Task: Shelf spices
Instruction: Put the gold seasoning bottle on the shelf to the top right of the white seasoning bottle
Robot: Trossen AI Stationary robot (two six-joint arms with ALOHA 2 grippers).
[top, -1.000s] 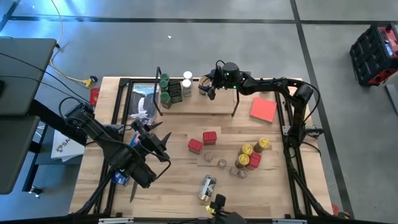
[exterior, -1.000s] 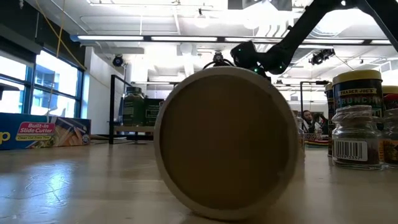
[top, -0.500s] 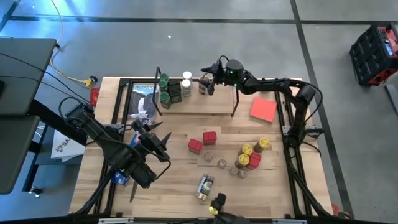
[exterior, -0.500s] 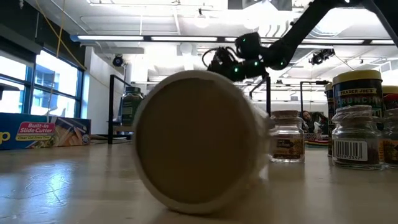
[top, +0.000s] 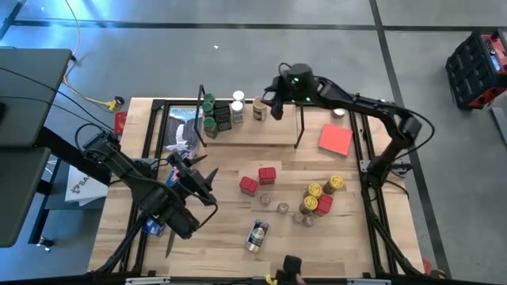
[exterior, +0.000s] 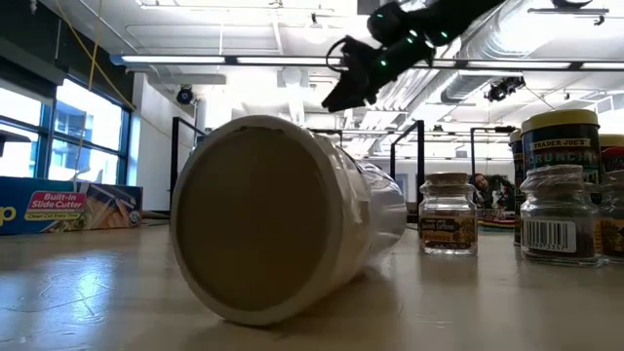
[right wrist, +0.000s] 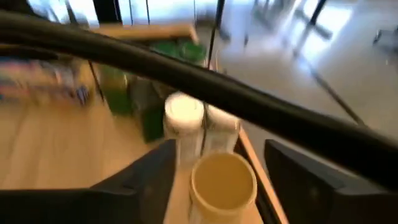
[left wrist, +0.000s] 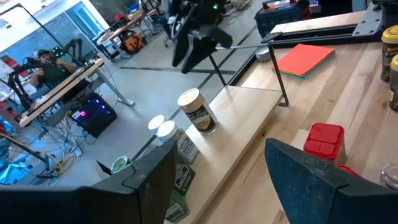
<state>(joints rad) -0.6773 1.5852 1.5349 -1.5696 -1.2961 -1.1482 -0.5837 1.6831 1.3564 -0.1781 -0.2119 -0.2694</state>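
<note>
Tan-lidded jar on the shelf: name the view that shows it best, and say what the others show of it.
The left wrist view: the tan-lidded jar stands upright on the shelf board, lid and label in plain sight. The right wrist view shows mostly its blurred lid; the high view only a small top. In the low view I cannot pick it out.

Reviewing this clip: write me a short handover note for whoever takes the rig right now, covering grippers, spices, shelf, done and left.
Right gripper: open, empty, above the shelf beside the tan-lidded jar.
Left gripper: open, empty, waiting over the table's left side.
Done: tan-lidded jar, two white-lidded jars and green-lidded jars stand on the shelf.
Left: red tins, yellow-lidded jars, small clear jars and a toppled jar on the table.
</note>
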